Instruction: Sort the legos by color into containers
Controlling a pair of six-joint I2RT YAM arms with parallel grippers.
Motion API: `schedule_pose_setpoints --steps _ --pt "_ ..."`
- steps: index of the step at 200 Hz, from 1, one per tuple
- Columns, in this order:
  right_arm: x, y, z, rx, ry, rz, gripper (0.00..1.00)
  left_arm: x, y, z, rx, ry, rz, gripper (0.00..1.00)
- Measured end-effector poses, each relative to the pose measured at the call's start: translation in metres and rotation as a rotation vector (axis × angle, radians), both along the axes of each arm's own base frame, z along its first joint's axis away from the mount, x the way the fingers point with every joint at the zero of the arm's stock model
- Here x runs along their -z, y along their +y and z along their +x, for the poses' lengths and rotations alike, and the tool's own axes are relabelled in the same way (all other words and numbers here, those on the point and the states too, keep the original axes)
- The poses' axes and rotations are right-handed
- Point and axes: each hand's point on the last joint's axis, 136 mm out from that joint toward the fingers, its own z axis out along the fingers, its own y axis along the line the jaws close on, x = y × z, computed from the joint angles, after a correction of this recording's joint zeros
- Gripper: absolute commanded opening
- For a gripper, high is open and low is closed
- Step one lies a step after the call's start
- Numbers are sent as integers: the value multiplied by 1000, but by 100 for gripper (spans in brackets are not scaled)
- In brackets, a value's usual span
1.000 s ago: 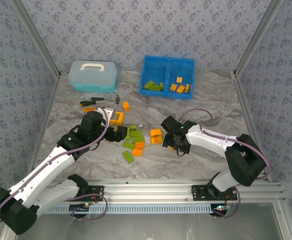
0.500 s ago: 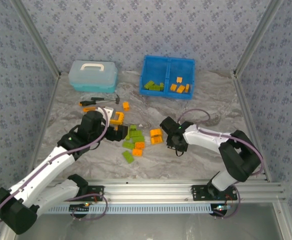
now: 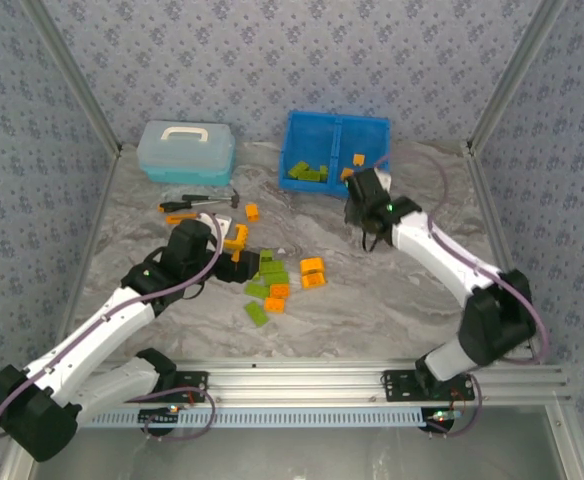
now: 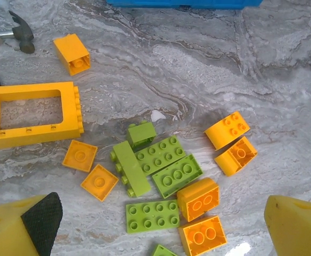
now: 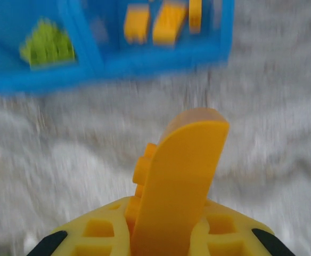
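Lime green and orange legos (image 3: 270, 270) lie in a loose pile at the table's middle, with the orange frame piece (image 4: 33, 128) to their left. My left gripper (image 4: 161, 229) hangs open over the pile (image 3: 234, 262), its fingers straddling green plates (image 4: 153, 213) and orange bricks (image 4: 198, 197). My right gripper (image 3: 355, 183) is at the blue tray's front edge (image 3: 337, 122), shut on a small orange lego (image 5: 141, 173) whose studs peek out beside the finger. The tray (image 5: 145, 61) holds green legos (image 5: 46, 45) on the left and orange ones (image 5: 166, 21) on the right.
A pale blue lidded box (image 3: 187, 150) stands at the back left. A black-handled hammer (image 3: 207, 200) and an orange-and-black tool (image 3: 179, 215) lie in front of it. Two orange bricks (image 3: 312, 271) sit apart right of the pile.
My right arm has swung from beside the pile up and back to the tray's front edge, carrying an orange lego. The left arm has barely moved.
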Motion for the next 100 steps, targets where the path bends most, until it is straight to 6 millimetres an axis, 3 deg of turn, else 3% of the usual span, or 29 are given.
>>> schedule_pose_setpoints --steps 22,51,75,100 --pt "-6 -7 80 30 -43 -27 21 -5 -4 -5 5 15 -38 99" --pt "22 -13 159 37 -25 -58 23 -12 -9 -13 17 21 -78 99" --pt "50 -19 196 38 22 -67 30 -20 -7 -19 13 12 -105 99" --pt "65 -23 213 20 54 -68 52 -25 -5 -22 9 4 -119 99"
